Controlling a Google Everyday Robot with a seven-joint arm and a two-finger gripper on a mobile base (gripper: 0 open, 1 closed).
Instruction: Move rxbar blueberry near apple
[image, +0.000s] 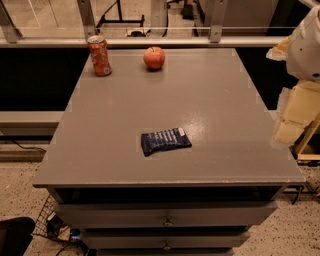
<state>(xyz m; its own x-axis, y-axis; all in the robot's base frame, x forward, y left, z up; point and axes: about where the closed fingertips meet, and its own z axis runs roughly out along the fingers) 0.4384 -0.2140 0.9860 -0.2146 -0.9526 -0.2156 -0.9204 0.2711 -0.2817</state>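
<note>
We are judging this to be the opening step: the reach toward the bar is not yet made. Our gripper (290, 120) is hanging off the right edge of the grey table (225, 95), beside it rather than over it and well apart from everything on top. We cannot tell whether it is apart or together, and we are seeing nothing carried in it. The rxbar blueberry (165, 140) is lying flat near the front edge, about midway across and slightly skewed, its white end pointing right. The apple (154, 57) is sitting at the far edge, a little left of centre. The orange-red soda can (99, 55) is standing upright to the apple's left, near it but not touching. We are reckoning that 1 grasp and 1 carry are left. The next move is calling for a swing left over the bar and a descent square across its narrow width, since the flat wrapper is offering little height to pinch. Then comes a carry to the far side, setting the bar beside the apple without nudging the can.
</note>
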